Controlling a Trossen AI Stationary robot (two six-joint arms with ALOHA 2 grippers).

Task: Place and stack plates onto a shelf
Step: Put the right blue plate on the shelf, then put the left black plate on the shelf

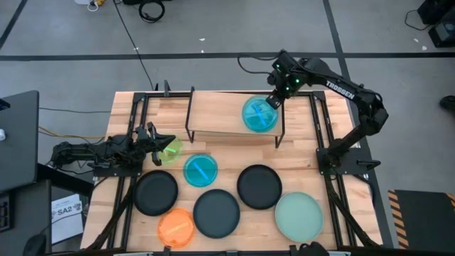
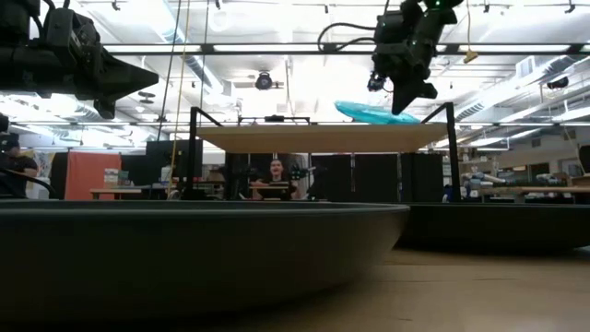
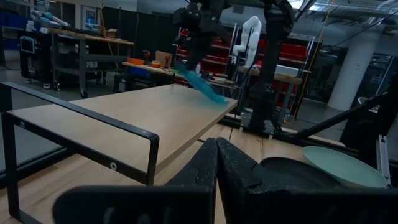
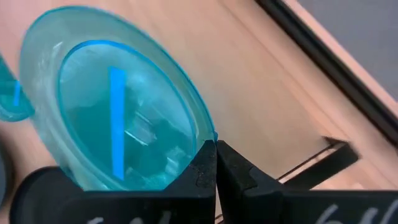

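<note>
From above, the right gripper [image 1: 274, 100] pinches the far rim of a blue plate [image 1: 258, 114] over the shelf [image 1: 220, 117], right end. Level view: the plate [image 2: 378, 112] hangs tilted just above the shelf. The left gripper [image 3: 216, 163], clamped empty, waits left, by a lime green plate [image 1: 170, 150].

The high view looks straight down on the whole light-wood plank desk [image 1: 213, 107]. The low view sits at desk height, facing the room, its foreground filled by what seems a dark plate rim. The left wrist view looks across the low wooden shelf on black metal legs [image 3: 124, 112]; the right wrist view hangs close above the translucent blue round plate [image 4: 118, 106], which all four views share.
</note>
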